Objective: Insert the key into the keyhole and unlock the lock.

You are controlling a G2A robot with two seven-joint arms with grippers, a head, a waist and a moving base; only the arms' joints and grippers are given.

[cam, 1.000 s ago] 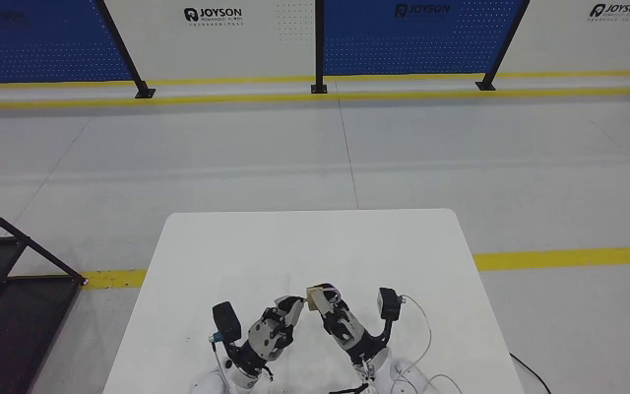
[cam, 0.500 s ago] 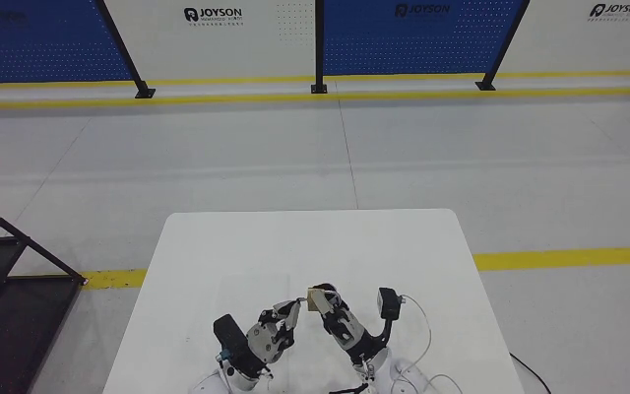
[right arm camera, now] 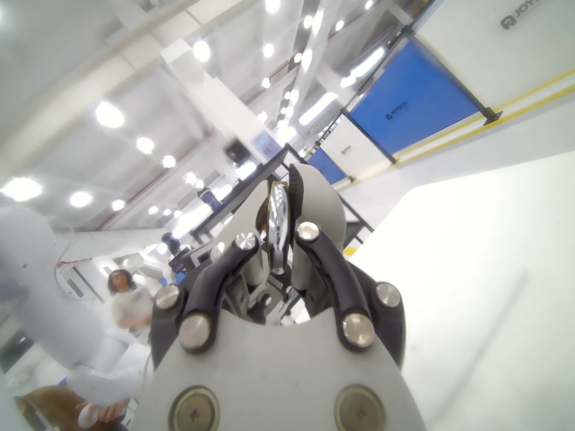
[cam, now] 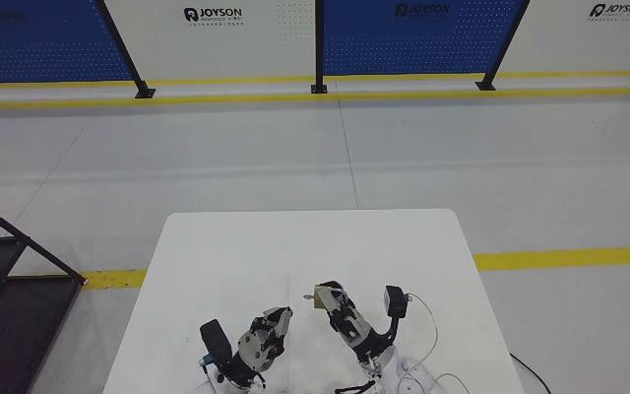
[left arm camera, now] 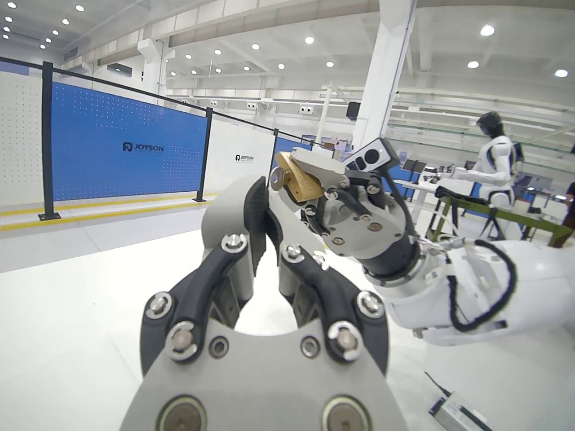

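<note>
left gripper (left arm camera: 263, 204) hanging empty, fingers pressed together | key (left arm camera: 279, 178) sticking out of lock (left arm camera: 302, 183) toward them, just beyond | right gripper (right arm camera: 280, 192) clamping lock

Brushed brass lock (left arm camera: 303, 186), shiny steel key (left arm camera: 277, 178), matt white table (cam: 295, 246).

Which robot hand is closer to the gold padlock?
Right. The right gripper is shut on the brass padlock, so it touches it. The left gripper is apart from the padlock, off to one side and nearer the robot.
</note>
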